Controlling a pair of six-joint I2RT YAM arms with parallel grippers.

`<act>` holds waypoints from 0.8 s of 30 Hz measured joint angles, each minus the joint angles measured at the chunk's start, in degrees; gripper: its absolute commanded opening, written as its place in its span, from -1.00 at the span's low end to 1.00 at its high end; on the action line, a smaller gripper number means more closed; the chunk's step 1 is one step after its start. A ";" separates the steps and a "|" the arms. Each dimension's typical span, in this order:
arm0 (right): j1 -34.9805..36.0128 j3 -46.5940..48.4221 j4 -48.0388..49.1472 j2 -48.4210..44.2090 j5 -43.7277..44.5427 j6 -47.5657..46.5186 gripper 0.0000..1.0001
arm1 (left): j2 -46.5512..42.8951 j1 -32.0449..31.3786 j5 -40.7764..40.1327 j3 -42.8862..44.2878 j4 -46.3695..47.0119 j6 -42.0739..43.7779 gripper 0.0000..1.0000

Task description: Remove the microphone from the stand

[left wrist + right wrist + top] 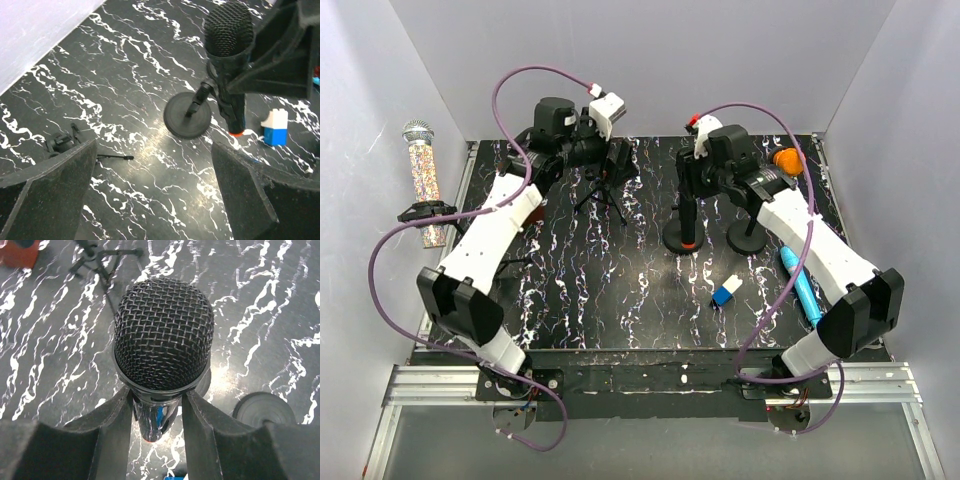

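The black microphone (164,335) with a mesh head stands upright, its body ending in an orange ring (235,132). My right gripper (157,400) is shut on its body just below the head, one finger on each side. It also shows in the top view (692,172). The black stand (189,116), a round base with a short post and clip, sits right beside the microphone body. I cannot tell whether the clip still holds it. My left gripper (155,200) is open and empty above the table, left of the stand, and shows in the top view (613,157).
A small black tripod (603,195) stands under my left gripper. A second round stand base (747,236) is right of the first. A blue and white brick (725,291), a blue microphone (801,287) and an orange object (787,159) lie at the right. A glitter microphone (423,170) lies off the table's left edge.
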 measured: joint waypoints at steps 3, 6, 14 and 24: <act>-1.03 -5.07 4.72 -3.06 -7.08 -3.56 -0.43 | -3.32 0.04 2.16 -4.02 1.27 0.96 0.96; -1.86 -9.42 8.37 -5.88 -17.18 -8.35 -0.44 | -6.08 0.02 5.03 -8.70 4.02 0.74 0.96; -0.94 -8.79 8.07 -2.54 -43.60 -16.00 -0.69 | -7.34 0.11 16.24 -11.80 8.74 0.92 0.96; -0.96 -3.13 -2.58 0.79 -53.27 -32.92 -0.84 | -11.67 0.09 22.99 -19.85 -1.07 17.86 0.87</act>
